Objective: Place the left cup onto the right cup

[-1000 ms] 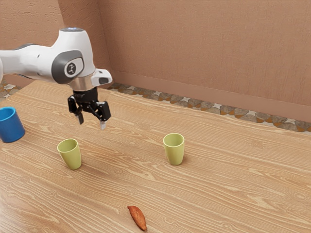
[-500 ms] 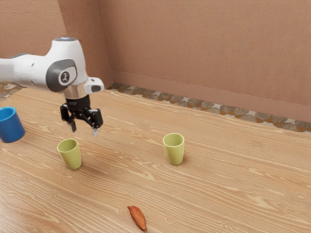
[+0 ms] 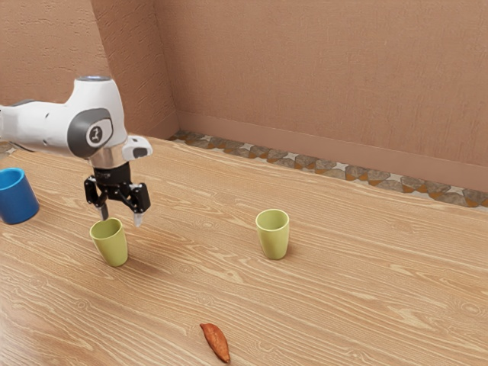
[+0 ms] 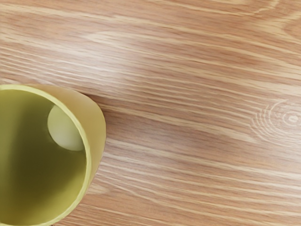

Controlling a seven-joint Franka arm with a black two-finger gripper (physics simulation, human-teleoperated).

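A: Pincer status?
B: My pincer [image 3: 120, 218] has its fingers apart with nothing between them. It hangs just above the rim of the left cup [image 3: 110, 241], a bit off toward the right cup [image 3: 272, 233].
A: And the cups?
B: Left cup is upright on the tabletop [image 3: 343, 290] and empty (wrist view looks down into the left cup [image 4: 28, 165]). Right cup is upright, well apart from it. A blue cup [image 3: 15, 195] is on the left cup's far side. An orange object [image 3: 215, 341] lies nearer the camera.
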